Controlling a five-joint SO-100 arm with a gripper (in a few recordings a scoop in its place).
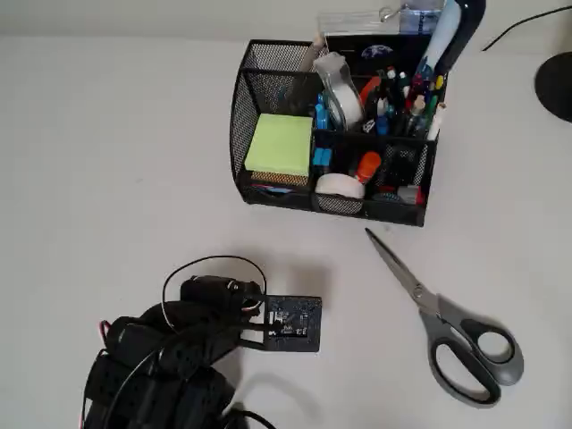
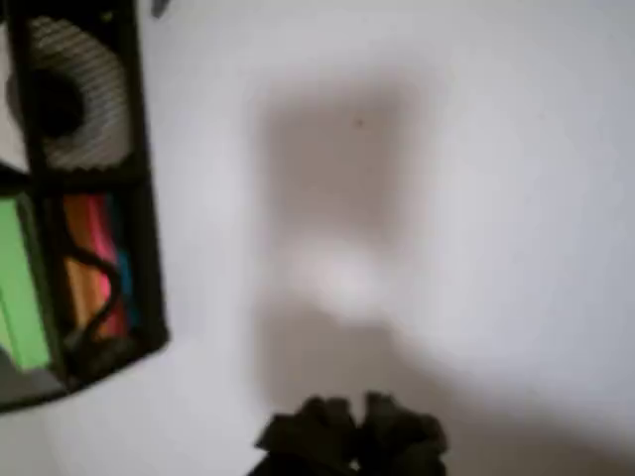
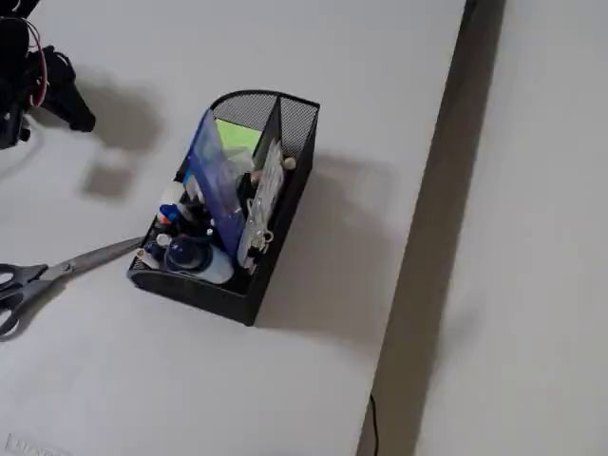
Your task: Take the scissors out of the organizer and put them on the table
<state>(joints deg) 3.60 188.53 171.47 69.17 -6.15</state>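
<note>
Arm and pincer: the black gripper (image 1: 290, 323) hangs over bare table at lower left of the overhead view, well apart from everything; in the wrist view its dark fingertips (image 2: 352, 431) seem pressed together on nothing, though the blur leaves some doubt.
Organizer: the black wire-mesh desk organizer (image 1: 243, 116) stands at top centre with a lime-green sticky-note pad (image 1: 280, 144), a white tape roll (image 1: 340, 185) and a bunch of colourful pens (image 1: 402, 98); probably light enough to slide if bumped.
Scissors: the large scissors with grey oval loop handles and long silver blades (image 1: 444, 314) lie flat on the off-white matte table (image 1: 107, 161), right of the arm, tip pointing at the organizer's front corner, near it but apart.
Progress: the scissors are out and resting on the table, so the task looks done.
Handling: stiff metal, moderately heavy, slick blades; I would pinch the thick neck just below the pivot rather than the smooth blades.
Room: wide open surface left and in front; in the fixed view the table edge (image 3: 432, 190) runs beyond the organizer.
</note>
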